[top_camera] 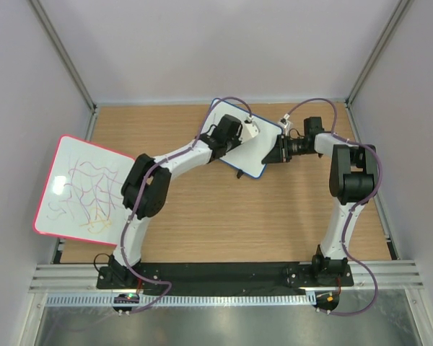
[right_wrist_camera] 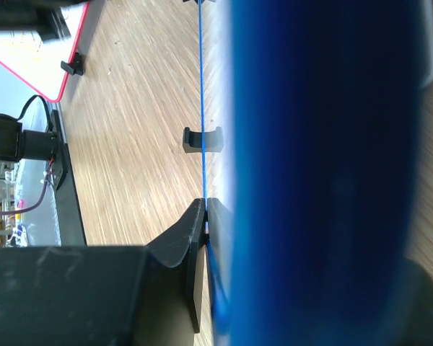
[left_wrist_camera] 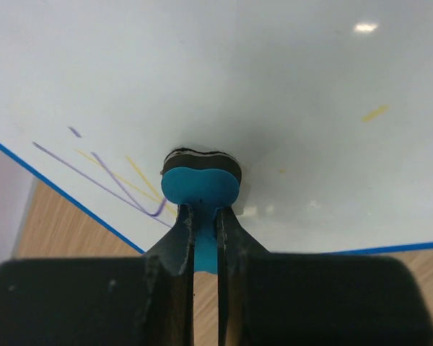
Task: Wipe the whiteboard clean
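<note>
both jaws clenched: left gripper (left_wrist_camera: 204, 223) grasps the eraser (left_wrist_camera: 200, 187), right gripper (right_wrist_camera: 204, 216) pinches the whiteboard (left_wrist_camera: 274, 86) edge; keep the felt (left_wrist_camera: 200, 160) flat and sweep toward the purple strokes (left_wrist_camera: 115, 176).

Lab cell: white walls (top_camera: 202, 43), alu rails (top_camera: 65, 277), wood table (top_camera: 238, 216).

On table (top_camera: 274, 216): whiteboard (top_camera: 260, 153) far centre, second board (top_camera: 79, 187) at left edge.
</note>
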